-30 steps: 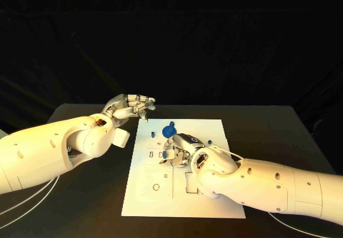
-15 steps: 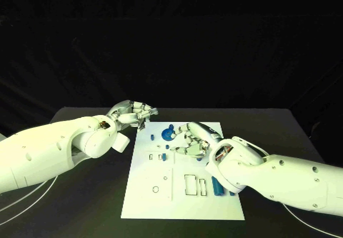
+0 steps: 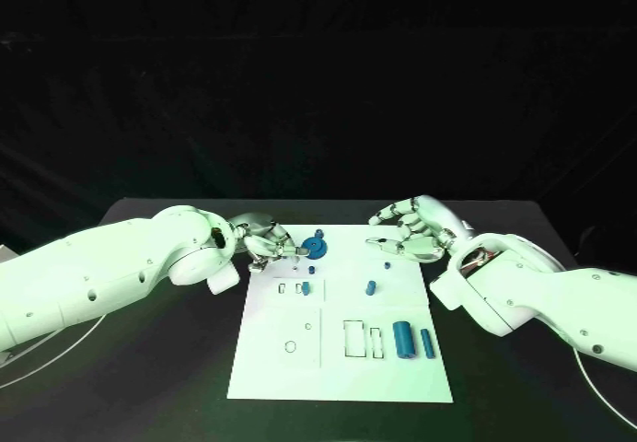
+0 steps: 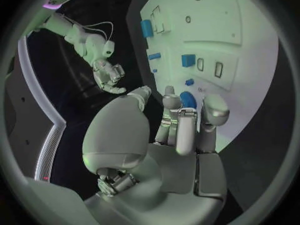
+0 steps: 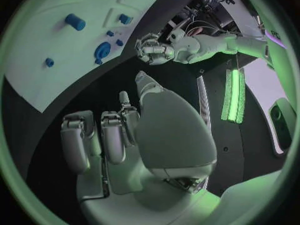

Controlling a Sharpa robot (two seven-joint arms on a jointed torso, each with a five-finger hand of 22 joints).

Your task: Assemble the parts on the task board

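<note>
The white task board (image 3: 342, 368) lies in the middle of the black table. A round blue disc (image 3: 315, 246) sits near its far left corner, small blue parts (image 3: 306, 288) (image 3: 373, 286) stand mid-board, and two long blue pieces (image 3: 402, 340) lie on the right side. My left hand (image 3: 266, 241) hovers at the far left corner just left of the disc, fingers curled in with nothing visible in them; the disc (image 4: 187, 99) peeks out behind its fingers. My right hand (image 3: 414, 230) is by the far right corner, fingers curled, holding nothing (image 5: 119, 135).
Black table (image 3: 531, 267) surrounds the board on all sides. My left forearm (image 3: 120, 267) crosses the table left of the board and my right forearm (image 3: 544, 290) crosses it on the right. White cables (image 3: 40, 354) lie at the near left.
My right hand has left the middle of the board and drawn back to the far right corner, uncovering the long blue pieces. My left hand has come down closer to the disc.
</note>
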